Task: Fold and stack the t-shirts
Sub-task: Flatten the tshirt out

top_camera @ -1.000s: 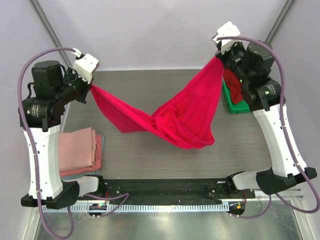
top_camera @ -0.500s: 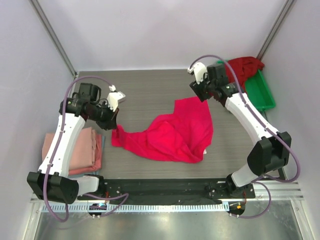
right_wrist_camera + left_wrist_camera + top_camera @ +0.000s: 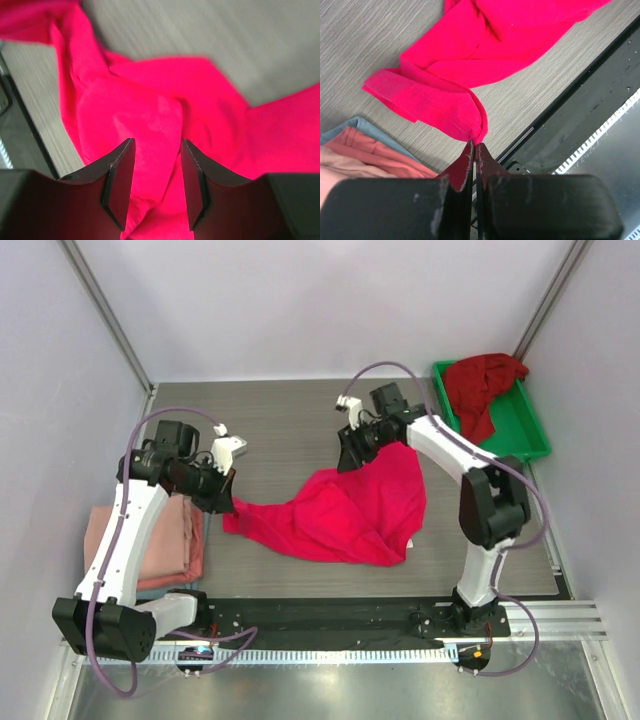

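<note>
A bright pinkish-red t-shirt (image 3: 345, 515) lies crumpled on the middle of the table. My left gripper (image 3: 232, 502) is low at its left corner and shut on a fold of that corner; in the left wrist view the jaws (image 3: 475, 145) pinch the cloth (image 3: 445, 107) at their tips. My right gripper (image 3: 350, 455) hovers open over the shirt's far edge, and the right wrist view shows the red cloth (image 3: 150, 105) below the parted fingers (image 3: 157, 142), which hold nothing. A darker crimson t-shirt (image 3: 485, 390) lies bunched in the tray. Folded salmon-pink t-shirts (image 3: 150, 540) are stacked at the left edge.
The green tray (image 3: 530, 435) stands at the far right corner. The black rail with the arm bases (image 3: 330, 618) runs along the near edge, close to the left gripper. Slanted frame posts (image 3: 105, 310) rise at the back corners.
Both arms came down from holding the shirt stretched in the air. The shirt now lies on the table. The right gripper let go and moved left over the cloth; the left keeps its hold.
</note>
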Available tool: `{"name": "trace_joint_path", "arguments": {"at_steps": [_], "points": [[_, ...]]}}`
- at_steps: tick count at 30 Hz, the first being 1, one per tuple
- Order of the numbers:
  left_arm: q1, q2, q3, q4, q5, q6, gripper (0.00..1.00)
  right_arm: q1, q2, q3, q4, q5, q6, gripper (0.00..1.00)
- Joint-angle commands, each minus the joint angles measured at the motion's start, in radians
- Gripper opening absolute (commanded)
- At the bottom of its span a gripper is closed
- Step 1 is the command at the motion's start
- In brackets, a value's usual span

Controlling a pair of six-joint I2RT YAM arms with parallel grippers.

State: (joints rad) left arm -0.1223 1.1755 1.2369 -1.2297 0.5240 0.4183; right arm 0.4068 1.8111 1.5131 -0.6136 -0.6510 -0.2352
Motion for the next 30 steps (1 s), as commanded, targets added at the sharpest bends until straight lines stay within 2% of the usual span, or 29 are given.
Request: {"name": "trace_joint_path", "arguments": {"at_steps": [1,11,20,30], "points": [[0.018,-0.025,-0.004,-0.013,-0.002,-0.007,0.0,0.032,0.091,0.079,-0.047,-0.102,-0.061,0.47],[0.09,-0.005,0.007,-0.03,-0.012,-0.006,0.0,0.047,0.326,0.285,-0.184,-0.11,-0.194,0.48],[0.102,0.015,-0.008,-0.016,-0.015,0.0,0.0,0.05,0.358,0.292,-0.293,-0.076,-0.309,0.48],[0.113,0.053,0.013,0.004,-0.002,-0.013,0.0,0.05,0.402,0.306,-0.299,-0.078,-0.319,0.48]]}}
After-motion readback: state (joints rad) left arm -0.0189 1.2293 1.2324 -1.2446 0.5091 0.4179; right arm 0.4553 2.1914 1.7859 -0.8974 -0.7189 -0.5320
